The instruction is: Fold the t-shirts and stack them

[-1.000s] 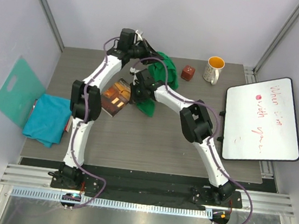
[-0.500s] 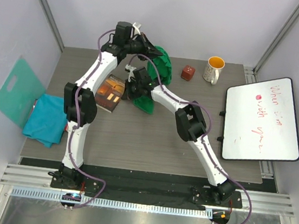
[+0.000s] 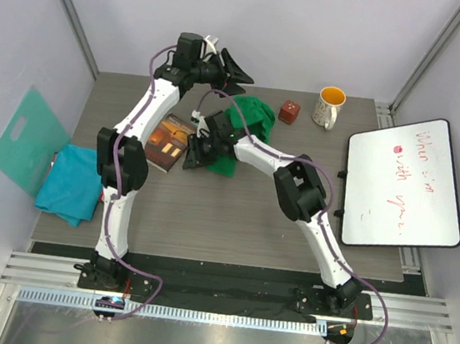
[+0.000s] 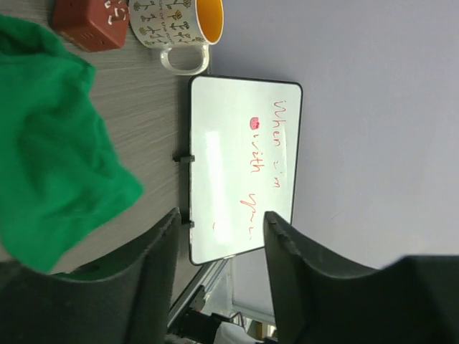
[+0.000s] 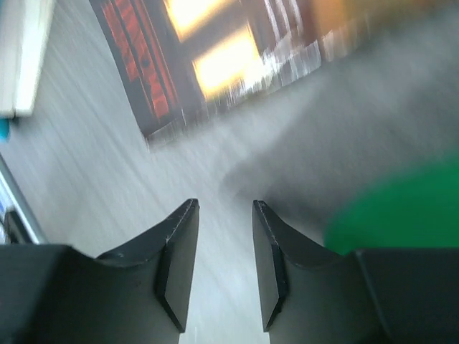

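The bright green t-shirt (image 3: 246, 126) lies crumpled on the table behind the middle, held by neither gripper. My left gripper (image 3: 241, 68) hangs open above the shirt's far edge. In the left wrist view the green t-shirt (image 4: 50, 150) lies to the left, and nothing is between the left gripper (image 4: 221, 218) jaws. My right gripper (image 3: 193, 155) is open just left of the shirt, low over the table. Its blurred wrist view shows the right gripper (image 5: 224, 208) jaws apart over bare table and the green cloth (image 5: 401, 208) at the right. The teal-blue t-shirt (image 3: 73, 182) lies folded at the table's left edge.
A book (image 3: 167, 141) lies just left of my right gripper. A red cube (image 3: 288, 112) and a mug (image 3: 330, 106) stand at the back right. A whiteboard (image 3: 405, 183) lies along the right edge. A stiff teal board (image 3: 24, 138) leans off the left edge.
Both grippers have opened and let go of the green t-shirt, which dropped and spread on the table. The right gripper swung left toward the book.
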Action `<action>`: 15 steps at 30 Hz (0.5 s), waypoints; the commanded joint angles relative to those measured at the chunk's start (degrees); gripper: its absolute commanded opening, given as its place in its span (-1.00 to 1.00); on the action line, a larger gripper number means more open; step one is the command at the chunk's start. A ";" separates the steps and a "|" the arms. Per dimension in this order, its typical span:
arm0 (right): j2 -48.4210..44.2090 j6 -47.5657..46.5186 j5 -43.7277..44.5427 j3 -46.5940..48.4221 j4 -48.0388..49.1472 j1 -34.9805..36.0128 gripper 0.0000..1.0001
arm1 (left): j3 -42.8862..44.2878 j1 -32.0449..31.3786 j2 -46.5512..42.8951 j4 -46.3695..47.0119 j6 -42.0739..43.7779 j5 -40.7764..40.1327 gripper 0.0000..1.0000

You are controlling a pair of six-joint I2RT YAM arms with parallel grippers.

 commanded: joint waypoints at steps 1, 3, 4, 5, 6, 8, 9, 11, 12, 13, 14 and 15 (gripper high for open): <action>-13.21 -0.84 -1.47 -9.33 -4.40 -3.08 -0.15 | 0.83 1.31 -4.18 -0.22 -0.05 3.10 0.15; -17.80 -1.20 -2.35 -15.63 -5.98 -4.31 -0.16 | 0.13 1.30 -4.61 0.04 0.03 3.11 0.27; -20.17 -1.55 -2.70 -17.94 -6.34 -4.67 -0.18 | -0.57 1.30 -5.05 0.04 0.38 3.02 0.29; -25.24 -1.72 -2.53 -20.05 -6.60 -5.63 -0.19 | -0.93 1.39 -5.58 -0.48 2.04 2.67 0.29; -27.56 -1.55 -2.44 -23.64 -6.69 -6.24 -0.20 | -1.10 1.48 -6.45 -1.44 3.10 1.01 0.29; -33.52 -0.24 -2.18 -26.21 -6.78 -7.56 -0.22 | -1.10 2.18 -6.99 -6.01 6.95 -1.54 0.27; -35.04 0.20 -1.83 -27.61 -6.95 -9.31 -0.22 | -1.19 2.53 -7.25 -7.68 7.85 -4.34 0.25; -37.68 0.56 -0.17 -28.33 -8.09 -10.81 -0.24 | -2.15 4.02 -7.34 -11.27 8.91 -6.55 0.20; -39.25 -0.14 0.37 -27.89 -8.79 -12.13 -0.24 | -2.86 4.38 -7.43 -12.25 9.61 -7.43 0.20; -39.70 -0.49 0.72 -27.54 -9.50 -12.84 -0.24 | -4.60 4.82 -7.69 -14.18 10.14 -9.62 0.18; -40.14 -1.10 2.11 -27.36 -10.46 -13.28 -0.24 | -5.49 4.73 -7.95 -15.41 11.53 -10.86 0.14; -40.58 -1.72 2.82 -26.58 -11.08 -13.80 -0.24 | -6.37 4.56 -8.13 -16.73 12.85 -12.52 0.05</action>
